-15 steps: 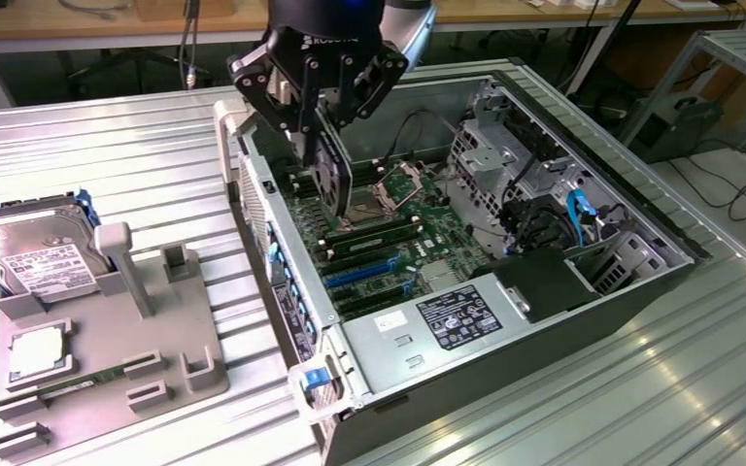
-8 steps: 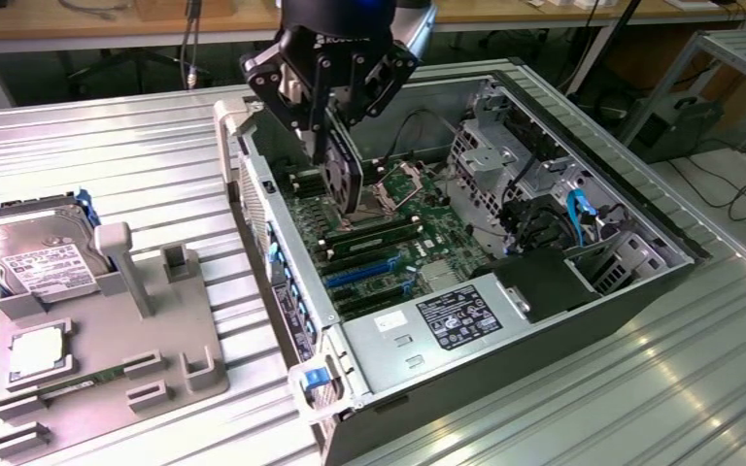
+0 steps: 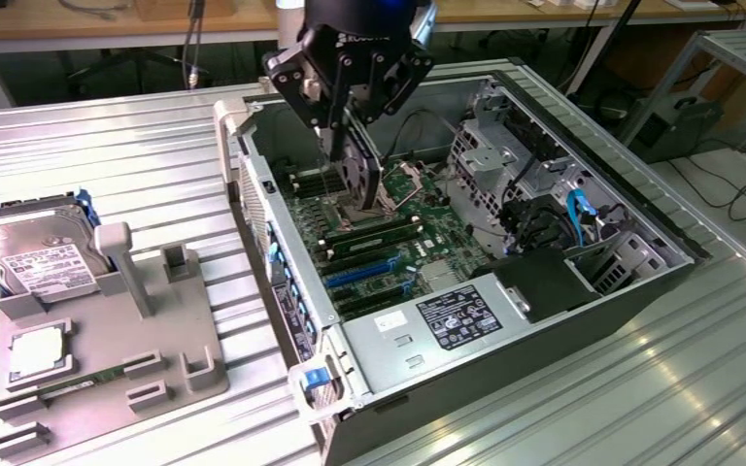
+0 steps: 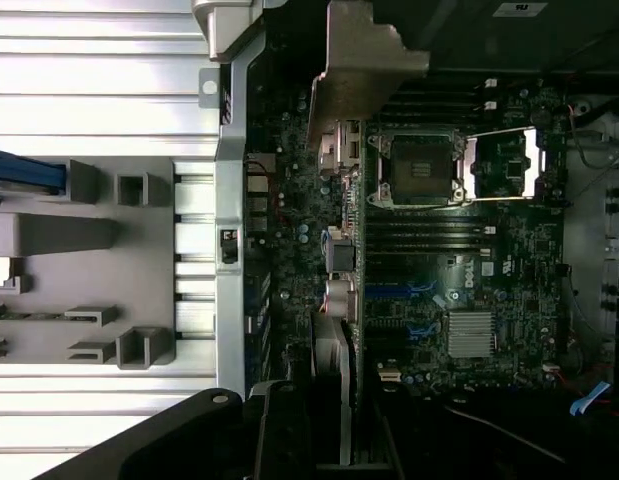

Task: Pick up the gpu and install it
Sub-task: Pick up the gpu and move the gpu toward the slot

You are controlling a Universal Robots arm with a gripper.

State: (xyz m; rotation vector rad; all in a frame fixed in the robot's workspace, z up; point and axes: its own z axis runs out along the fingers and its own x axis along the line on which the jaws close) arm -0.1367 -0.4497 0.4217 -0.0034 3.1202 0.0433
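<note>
We see the claw [image 3: 345,136] in the upper middle of the exterior view, reaching down into the open computer case [image 3: 399,398]. Its fingers are clamped on the gpu [image 3: 362,180]. The card hangs upright, on edge, below the claw and over the green motherboard [image 3: 412,238]. Its lower end is close to the CPU socket [image 4: 417,170], whose retaining frame is swung open. We cannot tell whether the card's lower edge touches the board. The blue expansion slots [image 3: 360,274] lie lower in the frame, apart from the card.

In the wrist view we look along the card edge-on, with its silver bracket [image 4: 364,60] at the far end from the claw [image 4: 334,425]. The silver finned heatsink [image 4: 471,333] sits on the board beside it.

The power supply [image 3: 445,325], with its black and white label, fills the lower part of the case in the exterior view. Blue cables [image 3: 578,209] show toward the exterior view's right.

The case rests on a ribbed metal desk [image 3: 114,155]. On the exterior view's left a grey fixture [image 3: 101,359] sits on the desk. It carries a silver hard drive [image 3: 36,257] with a white label at its upper end, a square silver chip [image 3: 36,351] below that, and a narrow green RAM stick [image 3: 82,382] near its lower edge.
</note>
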